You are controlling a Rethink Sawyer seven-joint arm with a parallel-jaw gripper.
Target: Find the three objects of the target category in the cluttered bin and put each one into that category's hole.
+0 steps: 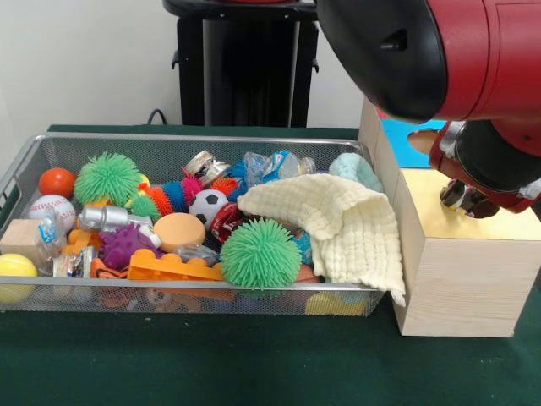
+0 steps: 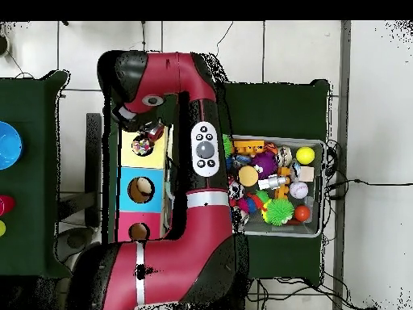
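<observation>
The wire-mesh bin (image 1: 169,138) holds many toys; in the overhead view (image 2: 322,187) the arm covers its left part. The yellow-topped wooden box (image 1: 499,227) stands right of the bin. My gripper (image 1: 462,199) hangs just above the yellow top (image 2: 159,150) and hides the hole in the front view. In the overhead view a multicoloured fabric ball (image 2: 143,146) sits at the hole's place, right under the gripper (image 2: 148,129). I cannot tell whether the gripper holds it. No other fabric ball shows plainly in the bin.
A pale muslin cloth (image 1: 338,224) drapes over the bin's right end. Green spiky balls (image 1: 260,252) (image 1: 107,178) lie among the toys. The blue-topped box (image 2: 123,190) and the red-topped box (image 2: 123,232) stand in line with the yellow one.
</observation>
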